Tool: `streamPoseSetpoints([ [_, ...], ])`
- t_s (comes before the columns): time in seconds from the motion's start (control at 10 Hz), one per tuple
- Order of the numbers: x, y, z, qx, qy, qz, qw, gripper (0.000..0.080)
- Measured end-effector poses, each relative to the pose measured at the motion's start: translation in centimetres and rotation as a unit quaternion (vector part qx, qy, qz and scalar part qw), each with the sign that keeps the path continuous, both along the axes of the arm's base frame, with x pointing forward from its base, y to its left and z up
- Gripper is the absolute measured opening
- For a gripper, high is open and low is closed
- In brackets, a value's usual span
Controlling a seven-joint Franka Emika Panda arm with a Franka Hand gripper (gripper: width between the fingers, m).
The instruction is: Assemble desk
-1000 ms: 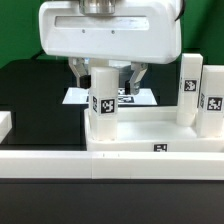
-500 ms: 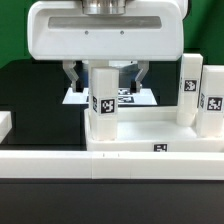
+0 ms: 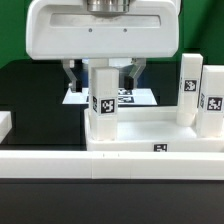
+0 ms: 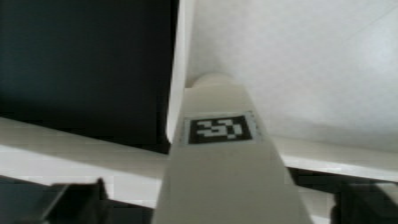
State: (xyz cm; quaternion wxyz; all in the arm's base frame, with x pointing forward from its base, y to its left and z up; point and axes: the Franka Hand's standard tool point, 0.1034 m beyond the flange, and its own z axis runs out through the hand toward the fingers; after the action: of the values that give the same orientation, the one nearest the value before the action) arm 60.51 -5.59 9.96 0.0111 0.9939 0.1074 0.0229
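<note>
Lab test rig. Black desk (image 3: pixel 30 100) surface, fiducial tags on the white parts (image 3: pixel 103 103), and a marker board (image 3: pixel 128 97) lying flat. Robot arm (image 3: pixel 100 35) overhead.

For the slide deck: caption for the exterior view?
Open pincer straddling an upright desk leg standing on the desktop.

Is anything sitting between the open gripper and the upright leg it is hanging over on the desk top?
Nothing visible does. The gripper is open, one finger on each side of the leg, which stands upright at a corner of the desk top. The wrist view shows the leg with nothing in front of it.
</note>
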Motion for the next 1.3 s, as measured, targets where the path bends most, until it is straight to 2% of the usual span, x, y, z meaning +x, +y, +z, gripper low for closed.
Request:
streamPoseSetpoints([
  [0.1,-0.02,0.00,-0.06,0.000,0.000,-0.001,1.000,0.0464],
  [0.2,-0.03,0.00,-0.08,0.000,0.001,-0.001,1.000,0.0464],
  [0.3,-0.04,0.01,-0.09,0.000,0.001,-0.001,1.000,0.0286],
  [0.6,-0.04,0.00,-0.10,0.001,0.000,-0.013,1.000,0.0289],
  [0.8,-0.10,-0.14,-0.14,0.010,-0.002,-0.086,0.996,0.0289],
  [0.9,-0.25,-0.58,-0.17,0.025,-0.004,-0.143,0.989,0.0289],
  [1.1,-0.37,-0.85,-0.18,0.034,-0.005,-0.235,0.971,0.0291],
  [1.3,-0.67,-0.98,-0.18,0.048,-0.024,-0.341,0.939,0.0291],
])
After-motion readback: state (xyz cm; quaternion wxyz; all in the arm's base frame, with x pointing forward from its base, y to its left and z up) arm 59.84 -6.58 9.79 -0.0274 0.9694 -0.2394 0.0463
